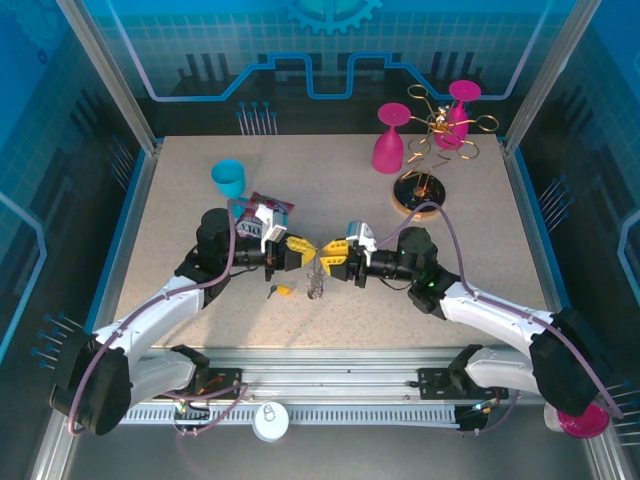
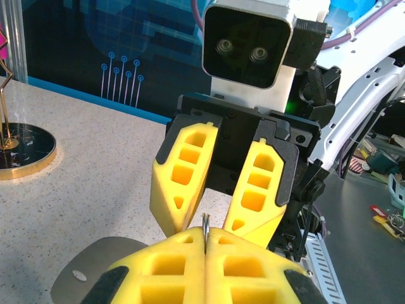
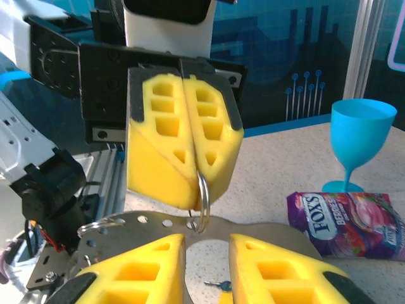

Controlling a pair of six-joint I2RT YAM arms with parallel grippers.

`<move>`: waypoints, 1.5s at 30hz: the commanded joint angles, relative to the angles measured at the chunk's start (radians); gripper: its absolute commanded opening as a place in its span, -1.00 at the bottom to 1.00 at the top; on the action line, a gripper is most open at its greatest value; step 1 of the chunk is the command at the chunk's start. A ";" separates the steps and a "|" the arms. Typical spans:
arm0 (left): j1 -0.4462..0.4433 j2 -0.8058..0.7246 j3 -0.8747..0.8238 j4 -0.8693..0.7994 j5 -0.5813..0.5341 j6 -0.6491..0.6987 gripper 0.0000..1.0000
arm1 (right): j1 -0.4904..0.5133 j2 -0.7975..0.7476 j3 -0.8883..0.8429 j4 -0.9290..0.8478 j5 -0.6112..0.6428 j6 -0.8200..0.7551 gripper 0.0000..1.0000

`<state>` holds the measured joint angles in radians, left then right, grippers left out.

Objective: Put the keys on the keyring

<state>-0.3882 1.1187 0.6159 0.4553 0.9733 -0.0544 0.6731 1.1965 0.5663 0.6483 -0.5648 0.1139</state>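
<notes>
The keyring (image 3: 202, 196) is a thin silver split ring, and my left gripper (image 1: 298, 250) is shut on its top edge (image 2: 205, 225). Its lower end passes through a hole in a flat perforated metal plate (image 3: 145, 225). The plate hangs below the keyring (image 1: 318, 285) in the top view. My right gripper (image 3: 207, 239) faces the left one at mid-table, open, one finger on each side of the ring and just short of it. A key with a yellow head (image 1: 283, 291) lies on the table below the left gripper.
A teal goblet (image 1: 229, 178) and a FOXS candy bag (image 1: 270, 205) sit behind the left arm. Two pink goblets (image 1: 389, 140) and a gold wire rack on a round base (image 1: 425, 190) stand at the back right. A metal rail (image 1: 330, 380) runs along the table's near edge.
</notes>
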 commanded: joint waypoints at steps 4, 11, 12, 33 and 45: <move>0.000 -0.005 -0.002 0.070 0.051 -0.001 -1.00 | -0.014 0.044 0.005 0.109 -0.073 0.084 -0.53; 0.000 -0.002 -0.004 0.079 0.059 -0.007 -1.00 | -0.018 0.074 0.008 0.188 -0.085 0.124 -0.65; 0.000 -0.002 -0.005 0.079 0.059 -0.006 -1.00 | -0.020 0.076 0.006 0.204 -0.086 0.133 -0.64; 0.000 0.001 -0.005 0.076 0.022 0.024 -1.00 | -0.045 0.010 -0.043 0.055 -0.071 0.049 -0.48; 0.000 0.002 -0.012 0.073 0.030 0.025 -1.00 | -0.043 0.081 -0.012 0.263 -0.153 0.196 -0.48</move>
<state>-0.3882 1.1198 0.6151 0.5064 0.9920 -0.0505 0.6388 1.2537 0.5308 0.8394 -0.6903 0.2771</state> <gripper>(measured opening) 0.049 0.260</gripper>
